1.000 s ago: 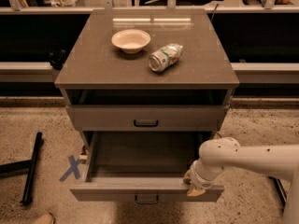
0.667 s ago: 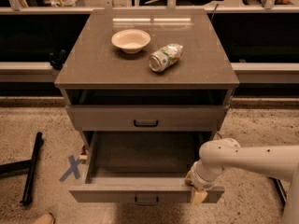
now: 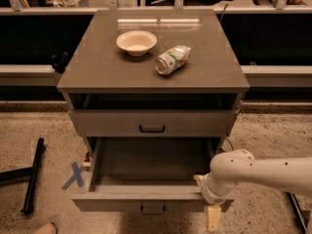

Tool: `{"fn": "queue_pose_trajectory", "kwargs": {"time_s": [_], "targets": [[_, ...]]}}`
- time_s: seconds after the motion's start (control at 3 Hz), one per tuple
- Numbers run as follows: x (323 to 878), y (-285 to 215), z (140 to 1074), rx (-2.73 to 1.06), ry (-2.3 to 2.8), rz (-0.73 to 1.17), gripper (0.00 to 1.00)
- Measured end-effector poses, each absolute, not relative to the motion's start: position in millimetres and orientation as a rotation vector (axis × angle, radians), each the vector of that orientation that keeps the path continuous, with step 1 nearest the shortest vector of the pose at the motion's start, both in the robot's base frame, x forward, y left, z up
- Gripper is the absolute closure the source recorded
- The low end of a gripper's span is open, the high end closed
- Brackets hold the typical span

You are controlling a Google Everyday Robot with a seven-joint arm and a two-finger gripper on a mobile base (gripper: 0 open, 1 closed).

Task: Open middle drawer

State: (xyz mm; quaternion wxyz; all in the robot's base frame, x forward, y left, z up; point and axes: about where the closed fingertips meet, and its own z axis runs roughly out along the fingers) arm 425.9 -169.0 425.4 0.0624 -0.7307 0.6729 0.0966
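Observation:
The middle drawer (image 3: 146, 199) is pulled far out of the grey-brown cabinet, and its bare inside shows. Its flat front faces me, with a small black handle (image 3: 152, 209) at the centre. My gripper (image 3: 208, 201), on a white arm (image 3: 263, 174) that comes in from the right, sits at the drawer's right front corner, against the front panel. The top drawer (image 3: 152, 123) above it is closed. The lowest drawer is hidden under the open one.
A white bowl (image 3: 136, 42) and a green-and-white can (image 3: 172, 59) lying on its side rest on the cabinet top (image 3: 97, 72). A black bar (image 3: 33, 174) and a blue X mark (image 3: 74, 175) are on the speckled floor at the left. A dark counter runs behind.
My gripper has opened wider at the drawer's right corner. The drawer front sits where it was. The bowl and the can have not moved.

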Motion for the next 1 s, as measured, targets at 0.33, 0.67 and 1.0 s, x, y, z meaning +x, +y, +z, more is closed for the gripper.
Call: {"fn": "queue_pose_trajectory", "kwargs": {"time_s": [0.33,0.67,1.0], "targets": [[424.3,-179.4,452.0,-2.173,2.013,0.252,0.00],[433.3,-204.1,490.7,-2.110,1.990,0.222,0.00],[454.8,-236.8,541.0,-2.027,1.970,0.171,0.00]]}}
